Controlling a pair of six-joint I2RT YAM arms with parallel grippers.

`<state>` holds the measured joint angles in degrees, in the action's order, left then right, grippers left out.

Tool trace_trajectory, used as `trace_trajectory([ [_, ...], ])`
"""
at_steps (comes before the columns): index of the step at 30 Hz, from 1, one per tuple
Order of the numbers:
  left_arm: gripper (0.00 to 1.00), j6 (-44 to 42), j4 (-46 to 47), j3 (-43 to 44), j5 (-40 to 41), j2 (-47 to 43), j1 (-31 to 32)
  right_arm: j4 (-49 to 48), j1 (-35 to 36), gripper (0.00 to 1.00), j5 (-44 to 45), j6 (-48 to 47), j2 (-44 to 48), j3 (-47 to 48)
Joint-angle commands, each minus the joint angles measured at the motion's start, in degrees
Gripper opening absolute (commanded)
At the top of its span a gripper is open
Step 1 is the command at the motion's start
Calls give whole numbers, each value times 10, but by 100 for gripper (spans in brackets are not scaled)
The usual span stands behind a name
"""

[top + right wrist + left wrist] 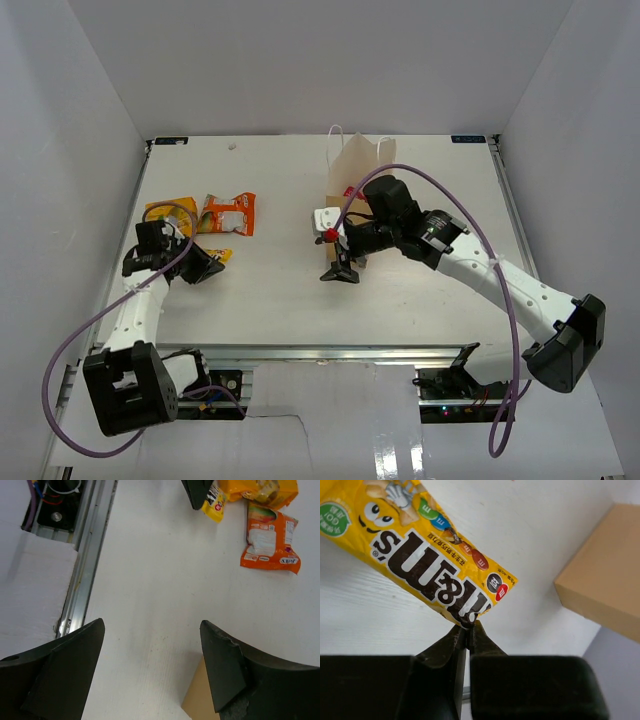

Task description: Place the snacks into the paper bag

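Left gripper [468, 628] is clenched on the tip of the yellow M&M's packet [430, 565], jaws pinched right together on the crimped end seam. The rest of the packet sticks out past the fingertips, print side up. The held end is up off the table [400, 300].

That packet is over the left half of the table, closer to the left edge than to the middle. Two more snacks lie just beyond it toward the far edge: an orange packet [230, 213], flat, and a second yellow packet [168, 212] beside it on the left-edge side, partly under my left arm in the top view.

Paper bag [352, 170] stands about midway between the near and far edges, about mid-width, white handles up.

Right gripper [151, 630] is released, fingers wide apart, nothing between them, only bare table below. It hangs just on the near side of the bag. A bag corner shows right by one finger in the wrist view; contact unclear.
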<state>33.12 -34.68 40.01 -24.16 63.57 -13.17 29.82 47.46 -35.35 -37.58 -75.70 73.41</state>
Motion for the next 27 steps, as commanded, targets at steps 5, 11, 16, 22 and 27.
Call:
trace_trajectory([
  [5,0,-9,30,19,-156,-36,46,-165,20,95,-62,-115,25,-94],
  [11,0,26,31,24,-215,-46,109,-288,69,90,8,-248,-10,-143],
  [16,0,57,34,24,-245,-62,163,-325,86,90,22,-319,-89,-96],
  [22,0,73,30,10,-275,-89,176,-284,94,91,36,-367,-163,-40],
  [27,0,76,28,2,-287,-100,179,-260,98,100,53,-370,-197,-16],
])
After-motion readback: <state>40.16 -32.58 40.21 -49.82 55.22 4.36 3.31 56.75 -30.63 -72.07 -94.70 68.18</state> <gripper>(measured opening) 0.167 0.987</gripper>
